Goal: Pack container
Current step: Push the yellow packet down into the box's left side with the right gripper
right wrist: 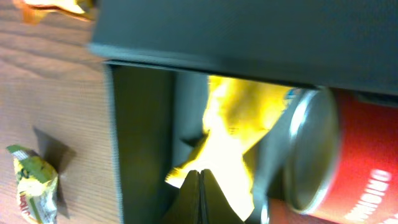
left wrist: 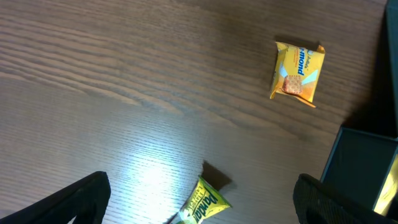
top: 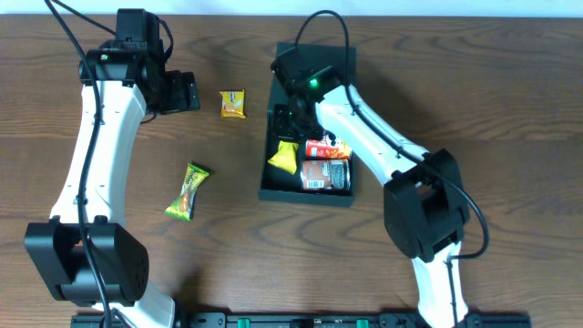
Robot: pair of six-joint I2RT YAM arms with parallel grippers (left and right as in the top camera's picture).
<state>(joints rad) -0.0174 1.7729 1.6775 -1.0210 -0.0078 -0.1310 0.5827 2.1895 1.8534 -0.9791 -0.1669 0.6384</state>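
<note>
The container (top: 305,196) is a dark square box, open, its flap lid (top: 319,56) folded back. Inside lie a yellow packet (top: 283,157) and two red cans (top: 326,173). My right gripper (top: 293,123) reaches into the box. In the right wrist view its jaws (right wrist: 200,174) are shut and empty above the yellow packet (right wrist: 233,124), beside a can (right wrist: 354,155). My left gripper (top: 182,93) is open and empty above the table. Its fingers (left wrist: 203,183) spread wide over a green-yellow packet (left wrist: 202,205).
A yellow cracker packet (top: 233,104) lies on the wooden table left of the box, also in the left wrist view (left wrist: 298,70). The green-yellow packet (top: 188,191) lies further toward the front left. The box corner (left wrist: 360,162) shows at the left wrist view's right edge.
</note>
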